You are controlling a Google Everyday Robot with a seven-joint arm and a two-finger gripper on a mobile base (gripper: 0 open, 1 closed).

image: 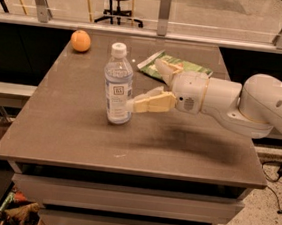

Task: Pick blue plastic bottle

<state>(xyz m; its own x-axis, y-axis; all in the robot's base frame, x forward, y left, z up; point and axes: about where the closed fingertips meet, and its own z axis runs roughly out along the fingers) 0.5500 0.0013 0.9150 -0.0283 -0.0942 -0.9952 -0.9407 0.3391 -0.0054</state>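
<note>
a: where was the bottle (119, 84)?

b: upright on the table (78, 138), left of centre, base flat, white cap up. long axis vertical. label w/ the small dark square faced the camera.

a: and the gripper (145, 84)?

b: just right of the bottle, reaching in sideways on the white arm (232, 101). its fingers (152, 102) were spread wide, holding nothing. the near tip sat at the bottle's lower label, touching or just beside it, couldn't tell which. the far finger was further back, in front of the green bag (196, 67).

a: why come in level like that?

b: prob. because a standing bottle offers its sides. a side-on reach at label height would let the jaws close across the body, at right angles to the long axis, w/o tipping it first.

a: was the bottle btwn the fingers?

b: not rly. it stood at the mouth of the gap, closer to the near tip. depth was hard to judge from that view.

a: risk?

b: it looked tall and light, so a nudge from that near tip could've toppled it. the approach seemed nearly done, the grasp not yet.

a: anything else close?

b: an orange (80, 41) near the far left corner, well apart. the bag lay behind the gripper. neither was in the way.
</note>
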